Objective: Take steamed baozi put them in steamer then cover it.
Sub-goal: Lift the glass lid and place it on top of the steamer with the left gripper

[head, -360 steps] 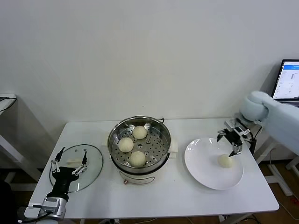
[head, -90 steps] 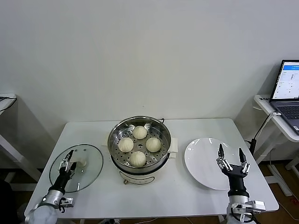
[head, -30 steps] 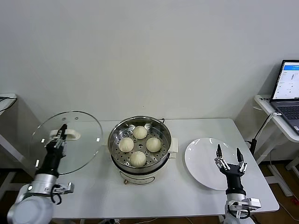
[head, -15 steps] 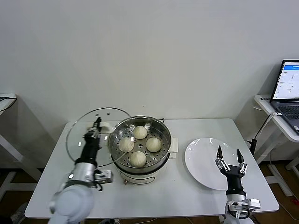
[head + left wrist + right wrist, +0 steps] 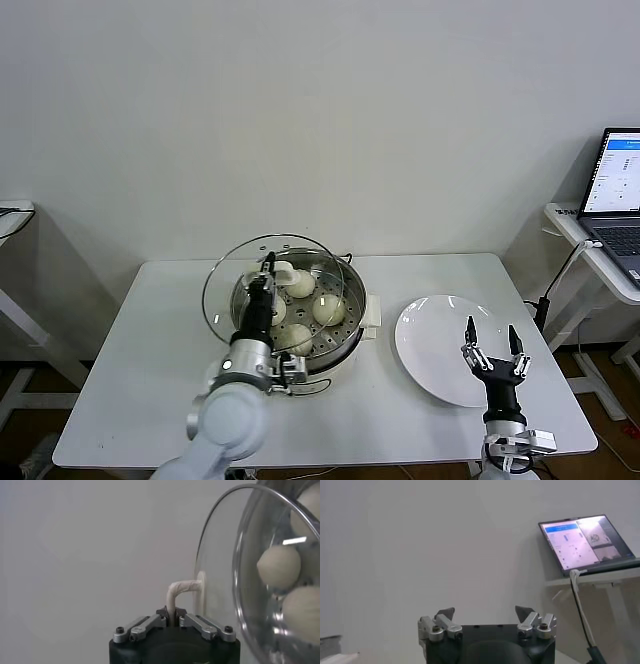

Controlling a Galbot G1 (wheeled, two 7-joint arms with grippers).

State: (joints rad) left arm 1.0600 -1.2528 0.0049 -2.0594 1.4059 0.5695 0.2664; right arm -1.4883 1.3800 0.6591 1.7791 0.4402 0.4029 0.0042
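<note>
— So what takes up the most room?

— A white surface in front of a plain wall. Near its middle stands the steamer, a wide shiny steel pot on a white base, with a white side handle showing on its right.

— And the next biggest thing?

— A round clear glass lid, held roughly level above the left part of the steamer, its rim overlapping the pot's left rim in the head view. To the right of the steamer lies a flat white plate, with nothing on it.

— Who holds the lid?

— The left gripper. Its fingers are clenched on the lid's white handle; the left wrist view shows that looped handle running straight down into the pinch, with the glass beside it.

— Where are the steamed baozi?

— Inside the steamer, on the perforated tray. Through the glass and past the arm I can make out round cream buns: one at the far side, one to the right, one nearer. The fourth is mostly hidden behind the left gripper.

— What about the other arm?

— The right gripper hovers about level at the near right edge of the plate, fingers released and spread, grasping nothing. Far right, off the surface, a laptop sits on a side stand.
</note>
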